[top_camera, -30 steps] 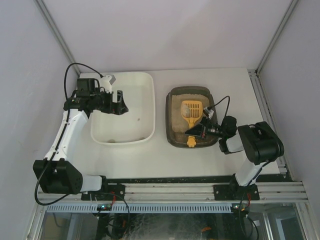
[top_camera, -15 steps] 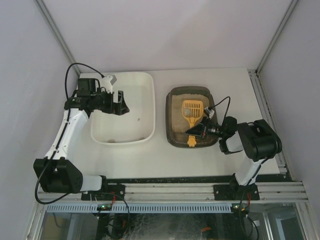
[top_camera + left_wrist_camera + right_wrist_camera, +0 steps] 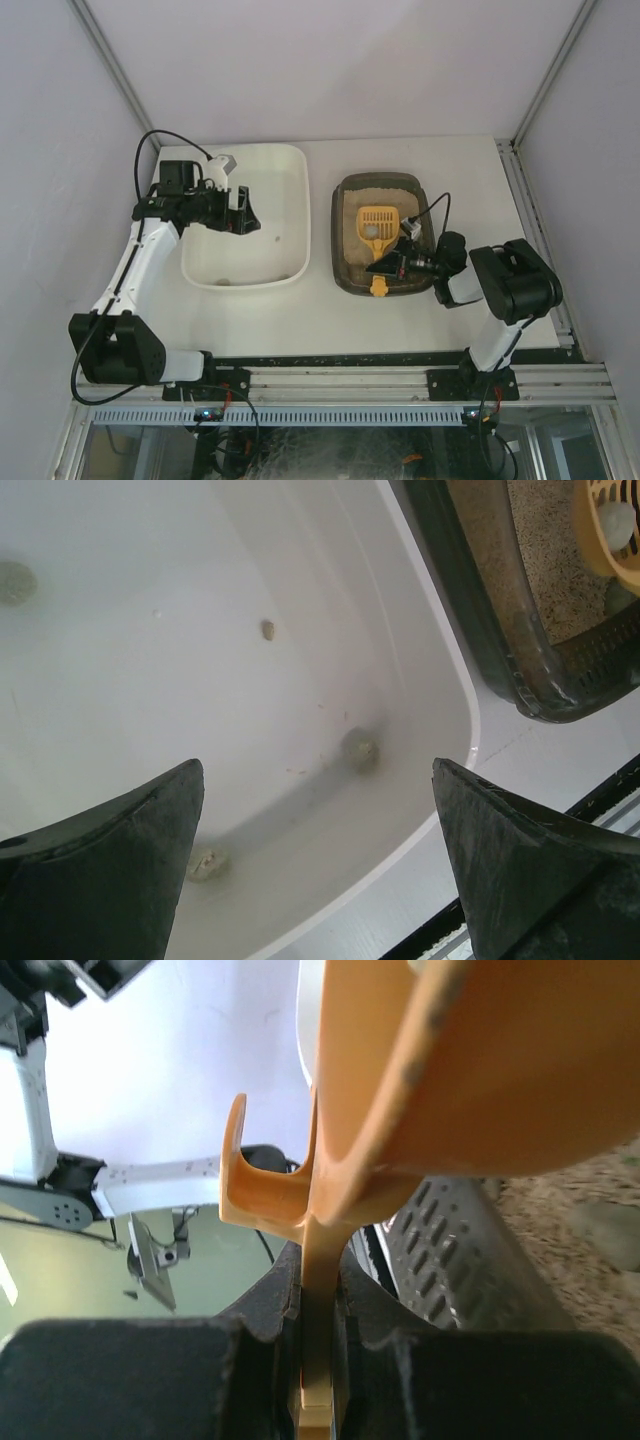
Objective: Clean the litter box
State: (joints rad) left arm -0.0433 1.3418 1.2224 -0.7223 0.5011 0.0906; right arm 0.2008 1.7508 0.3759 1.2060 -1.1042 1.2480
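The right pincer [image 3: 392,265] is clamped tight on a yellow slotted plastic scoop [image 3: 379,225], with the dark grey-brown rectangular plastic litter box [image 3: 338,240] below it. The left pincer [image 3: 243,212] gapes wide and empty, with a white rectangular plastic tub [image 3: 262,255] beneath it.

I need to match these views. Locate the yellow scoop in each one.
Top external: yellow scoop over the litter box, right of centre.
Left wrist: top right corner.
Right wrist: fills the upper right, handle pinched in the right gripper.
Shared landmark: the beige litter, in all three.
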